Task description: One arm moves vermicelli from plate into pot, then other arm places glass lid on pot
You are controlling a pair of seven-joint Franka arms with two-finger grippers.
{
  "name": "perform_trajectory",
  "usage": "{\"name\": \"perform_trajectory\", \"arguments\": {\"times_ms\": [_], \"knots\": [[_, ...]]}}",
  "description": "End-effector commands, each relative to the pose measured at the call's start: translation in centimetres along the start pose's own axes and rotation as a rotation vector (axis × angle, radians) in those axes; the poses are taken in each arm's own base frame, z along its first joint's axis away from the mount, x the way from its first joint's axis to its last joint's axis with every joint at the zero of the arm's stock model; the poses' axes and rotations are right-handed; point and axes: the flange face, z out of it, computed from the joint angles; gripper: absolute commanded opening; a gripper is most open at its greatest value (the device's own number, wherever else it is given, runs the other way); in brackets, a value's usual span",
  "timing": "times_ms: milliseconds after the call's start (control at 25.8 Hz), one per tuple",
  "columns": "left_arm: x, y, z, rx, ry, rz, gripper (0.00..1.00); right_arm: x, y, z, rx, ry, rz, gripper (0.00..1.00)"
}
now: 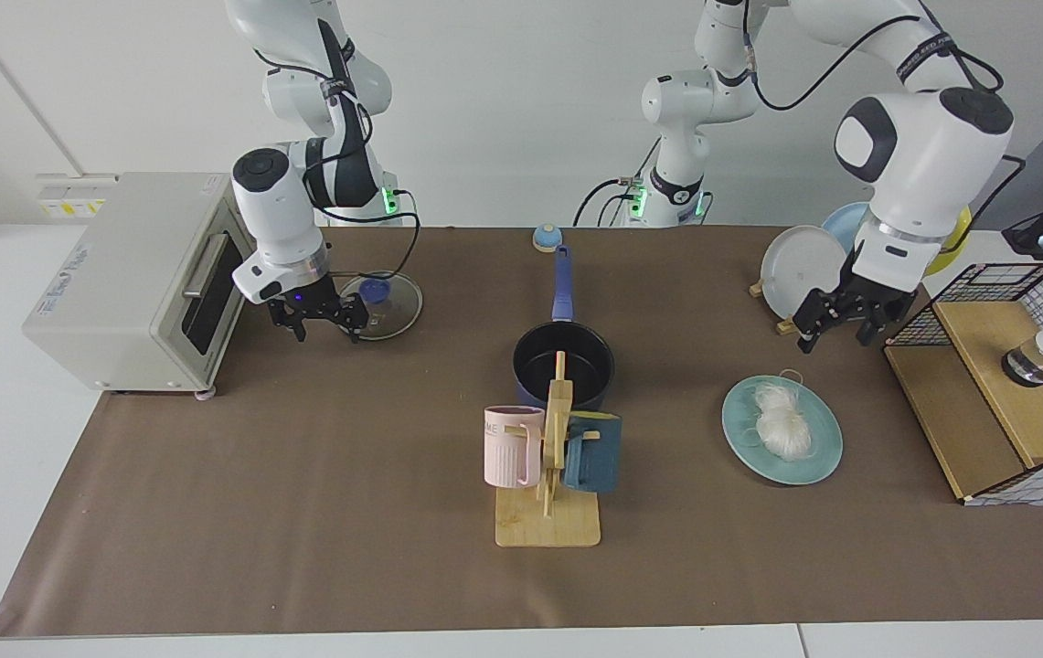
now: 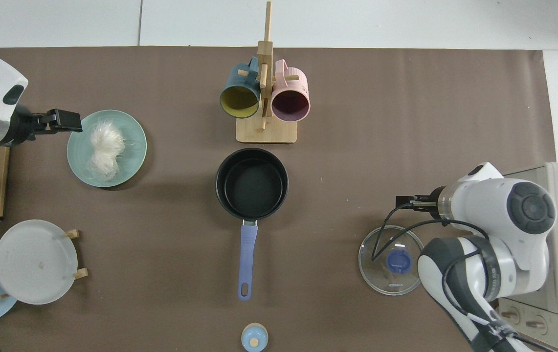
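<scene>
White vermicelli (image 1: pixel 782 424) lies in a loose bundle on the teal-green plate (image 1: pixel 822 458), which sits flat on the brown-covered surface (image 1: pixel 302 512) at the left arm's side, well apart from the pot (image 1: pixel 563 365). That layout suits the split of work: the noodles are within the left arm's reach, the glass lid (image 1: pixel 390 304) within the right arm's.

The left pincer (image 1: pixel 836 322) hangs above the surface just beyond the plate's far edge, fingers apart and pointing down, holding nothing. From above it shows beside the plate's rim, not over the bundle. I judge it is set for a descent onto the noodles, with a wide opening because thin threads need gathering rather than pinching.

The pot stands empty at the middle of the surface, its long blue handle (image 2: pixel 247 259) pointing towards the robots' side, which leaves the open mouth free from both sides. A wooden mug rack (image 1: pixel 551 475) with a pink mug (image 1: pixel 512 445) and a navy mug (image 1: pixel 594 451) stands just in front of it and partly screens it in the facing view.

The right pincer (image 1: pixel 318 316) hovers low just beside the lid, between it and the toaster oven (image 1: pixel 119 279), fingers apart and empty. The lid lies flat with its blue knob (image 2: pixel 398 261) up, the natural place to grip. Since the lid goes on last, this arm's approach seems early; it may need to wait.
</scene>
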Motion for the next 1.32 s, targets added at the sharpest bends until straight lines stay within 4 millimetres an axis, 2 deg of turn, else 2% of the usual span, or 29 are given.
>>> {"name": "perform_trajectory", "arguments": {"times_ms": [0,77,155,310,426,504,736,1007,1278], "knots": [[1.3,-1.4,2.9,0.013,0.006,-0.01,1.0,-2.6,-2.0,2.9,0.01,0.02,0.022,1.0],[1.9,-1.0,5.4,0.008,0.016,-0.011,1.0,-3.1,-2.5,3.1,0.008,0.011,0.015,1.0],[2.0,-0.8,6.3,0.004,0.021,-0.007,1.0,-3.7,-3.0,3.2,0.008,0.003,0.004,1.0],[0.7,-0.4,9.5,0.006,-0.027,0.011,1.0,-5.5,-4.1,4.3,0.001,-0.023,-0.011,1.0],[0.9,0.5,13.8,-0.001,-0.026,0.025,1.0,-6.8,-4.5,4.3,-0.005,-0.037,-0.036,1.0],[1.1,0.8,15.4,0.002,-0.005,0.034,1.0,-7.7,-4.8,4.3,-0.009,-0.041,-0.047,1.0],[0.8,0.8,16.5,0.017,-0.011,0.05,1.0,-9.6,-5.4,4.3,-0.021,-0.062,-0.076,1.0],[-0.2,0.7,18.1,0.058,-0.034,0.084,1.0,-10.2,-5.4,2.9,-0.037,-0.086,-0.099,1.0],[-0.2,0.6,19.3,0.052,-0.005,0.081,1.0,-10.6,-5.2,2.7,-0.045,-0.112,-0.13,1.0]]}}
